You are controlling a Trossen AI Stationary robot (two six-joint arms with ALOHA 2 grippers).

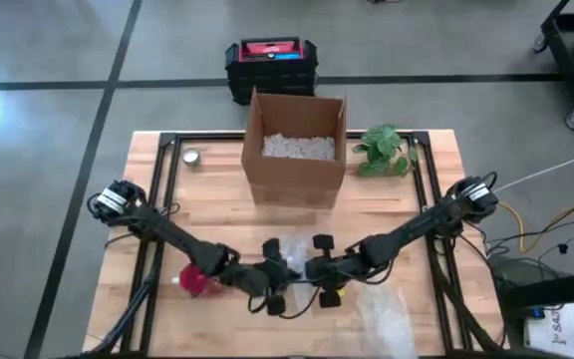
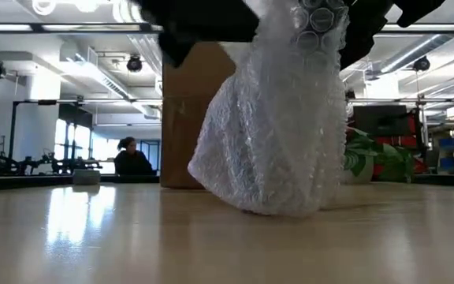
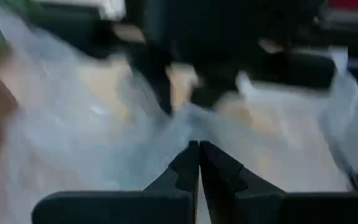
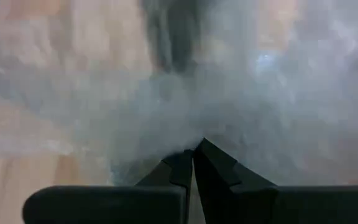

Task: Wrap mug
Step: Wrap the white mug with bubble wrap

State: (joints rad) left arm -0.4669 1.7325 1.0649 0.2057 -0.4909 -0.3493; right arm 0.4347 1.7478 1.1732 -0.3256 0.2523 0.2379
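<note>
Left end effector (image 1: 270,289): near centre of the tabletop (image 1: 157,199), fingers pressed together on a fold of bubble wrap (image 2: 278,134), as its wrist view shows.
Right end effector (image 1: 319,271): just right of the left one, fingers likewise closed with the sheet pinched between them.
Bubble wrap: gathered between both end effectors and held up so it hangs in a bundle; its lower edge appears to touch the tabletop in the low view; a further stretch lies flat to the near right.
Mug (image 1: 193,281): a red object, judged to be the mug, on the tabletop left of the end effectors, partly under the left arm; not enclosed by the wrap.
Step in hand: judged to be lifting and spreading the sheet; to do it well, keep both pinches firm, draw the end effectors apart evenly so the sheet opens flat, and lay it beside or over the mug without knocking it.
Cardboard box (image 1: 295,150): open, far centre; holds white packing fill.
Small round tin (image 1: 192,157): far left; contents cannot be told.
Artificial plant (image 1: 385,150): just right of the box.
</note>
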